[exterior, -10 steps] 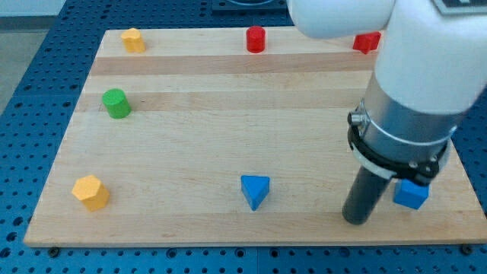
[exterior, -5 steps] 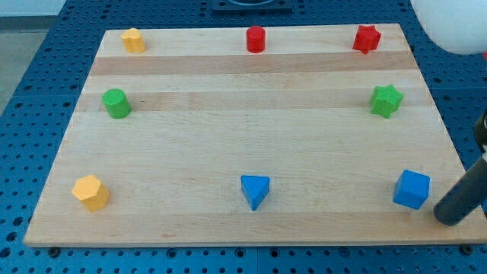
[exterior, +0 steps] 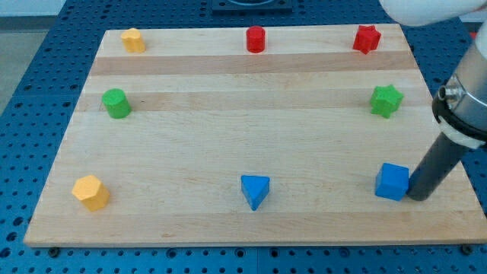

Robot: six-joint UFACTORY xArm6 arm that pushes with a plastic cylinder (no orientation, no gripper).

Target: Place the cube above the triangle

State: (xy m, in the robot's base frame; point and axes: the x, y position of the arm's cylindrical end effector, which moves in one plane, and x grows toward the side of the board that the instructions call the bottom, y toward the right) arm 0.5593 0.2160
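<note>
The blue cube point(exterior: 393, 182) lies near the board's bottom right corner. The blue triangle point(exterior: 255, 190) lies at the bottom middle, well to the cube's left. My tip point(exterior: 418, 196) rests on the board right against the cube's right side. The dark rod rises up and to the right from there into the arm's white body.
A red cylinder point(exterior: 256, 39), a red star point(exterior: 367, 38) and a yellow block point(exterior: 133, 39) line the top edge. A green cylinder point(exterior: 116, 103) is at the left, a green star point(exterior: 386, 100) at the right, a yellow hexagon point(exterior: 90, 192) at the bottom left. The board's right edge point(exterior: 449, 144) is close to the rod.
My tip swung from the cube's left to its right side, then moved left. The cube has slid a little to the left and up.
</note>
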